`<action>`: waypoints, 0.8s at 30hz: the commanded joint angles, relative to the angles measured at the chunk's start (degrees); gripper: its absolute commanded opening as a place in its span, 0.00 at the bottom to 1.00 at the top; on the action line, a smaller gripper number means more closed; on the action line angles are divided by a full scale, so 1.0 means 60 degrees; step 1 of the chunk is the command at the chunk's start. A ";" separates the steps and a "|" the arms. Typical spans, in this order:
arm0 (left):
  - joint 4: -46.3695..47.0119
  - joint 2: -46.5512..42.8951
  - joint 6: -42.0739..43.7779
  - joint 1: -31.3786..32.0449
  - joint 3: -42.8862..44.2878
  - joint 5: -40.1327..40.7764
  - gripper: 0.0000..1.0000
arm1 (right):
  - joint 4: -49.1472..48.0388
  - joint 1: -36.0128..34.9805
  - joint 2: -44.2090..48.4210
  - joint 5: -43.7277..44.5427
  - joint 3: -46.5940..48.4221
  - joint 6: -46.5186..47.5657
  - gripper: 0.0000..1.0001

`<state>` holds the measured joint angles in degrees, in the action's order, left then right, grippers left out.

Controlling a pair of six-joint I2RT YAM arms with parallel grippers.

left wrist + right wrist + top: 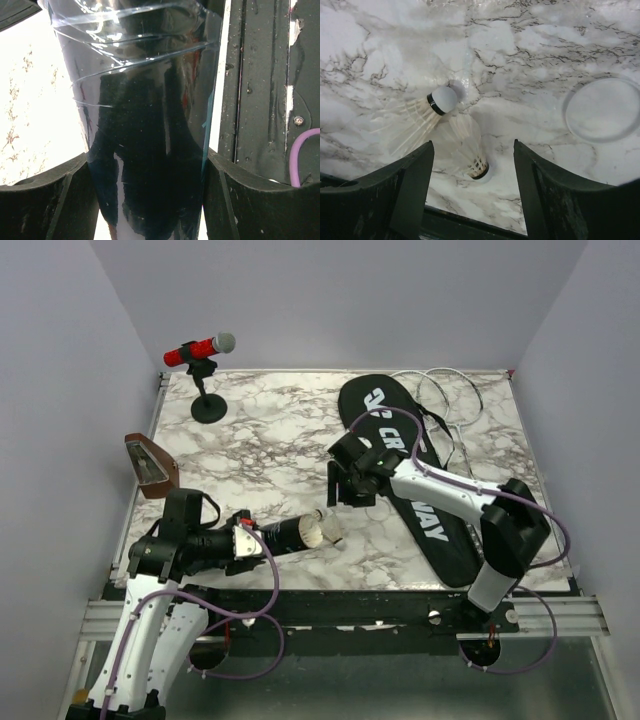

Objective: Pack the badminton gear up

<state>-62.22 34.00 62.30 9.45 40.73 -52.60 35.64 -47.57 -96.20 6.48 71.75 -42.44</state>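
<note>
Shuttlecocks (442,99), two lying against each other on the marble table (260,440) just off the mouth of the black tube (290,533), sit under the right gripper (472,145), whose jaws are released and empty. The left gripper (255,538) is clamped around the tube. Closing on feathers rather than cork could crush them, the touching pair may drag or roll apart, and the glossy tube could twist in its grip. The only legible writing is white lettering on the black bag (425,500), starting "CR" and ending "AY", with the middle hidden by the right arm
</note>
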 commanded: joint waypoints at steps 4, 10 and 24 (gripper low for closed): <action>-0.0075 -0.0305 0.0309 -0.0008 -0.0240 -0.0272 0.31 | 0.0433 -0.0040 -0.0914 -0.0069 0.0802 -0.0954 0.73; 0.0027 -0.0335 0.0441 -0.0023 -0.0358 -0.0228 0.31 | 0.0301 -0.0084 -0.1382 -0.0743 0.0655 -0.1072 0.66; 0.0232 -0.0422 0.0602 -0.0008 -0.0577 -0.0110 0.31 | 0.0388 -0.0304 -0.1778 -0.0743 0.0801 -0.1102 0.49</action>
<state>-62.02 32.45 63.94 9.45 37.76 -52.49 36.86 -48.97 -105.08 2.66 74.94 -48.53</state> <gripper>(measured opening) 0.732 0.522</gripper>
